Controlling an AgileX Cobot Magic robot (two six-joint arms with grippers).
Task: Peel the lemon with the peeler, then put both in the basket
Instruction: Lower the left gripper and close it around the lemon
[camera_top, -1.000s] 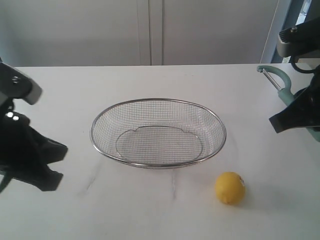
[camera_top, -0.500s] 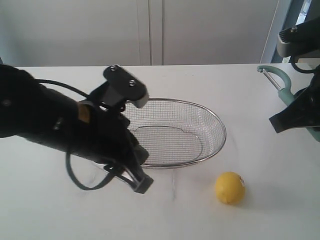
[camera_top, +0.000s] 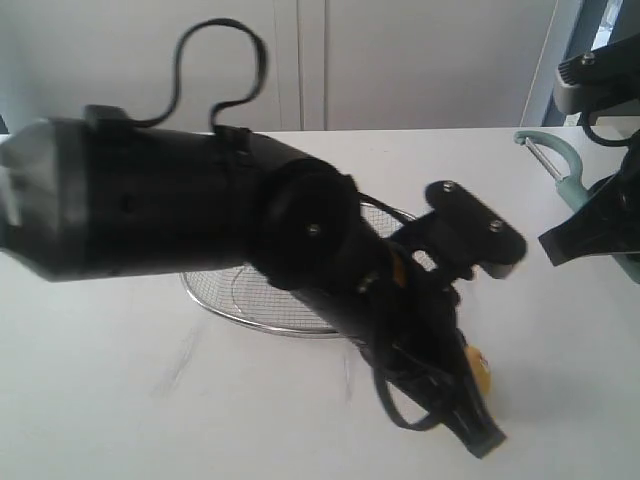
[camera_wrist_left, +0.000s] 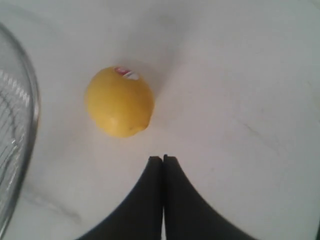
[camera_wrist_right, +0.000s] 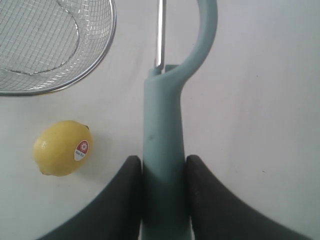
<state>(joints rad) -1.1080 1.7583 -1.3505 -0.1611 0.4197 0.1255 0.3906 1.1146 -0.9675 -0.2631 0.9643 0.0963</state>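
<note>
Main thing to watch: lemon (camera_wrist_left: 119, 101) just ahead of the left gripper (camera_wrist_left: 162, 159), a bit off to one side of its centre line, near but not touching. Sitting on the bare worktop (camera_wrist_left: 240, 75), right beside the rim of the basket (camera_wrist_left: 32, 100), outside it, not in it. Near enough round, so no real long axis to line up on. Sticker on the side away from the gripper.

Left gripper pressed together tip to tip, pinching nothing. Would need to spread before closing on the fruit, at a guess.

Right gripper (camera_wrist_right: 163, 159) clamped on the peeler (camera_wrist_right: 165, 125), low on the teal handle, with the looped head and blade sticking out away from the wrist. Long axis of the peeler straight out of the gripper, running past the lemon on one side and not aimed at it. Parked well off at the right edge in the exterior view.

Nearer arm: the left one, no contest, stretched across the middle onto the right half of the worktop. Betting on the left for the grab, then.

Worth comparing views too:
- **Exterior:** lemon almost wholly hidden behind the left arm, only a sliver of yellow poking out. Basket half covered as well.
- **Left wrist view:** the gap to the lemon and the closed tips, plain as day.
- **Right wrist view:** whole lemon with the sticker facing the camera, plus the basket rim, but nothing of the left gripper.
</note>
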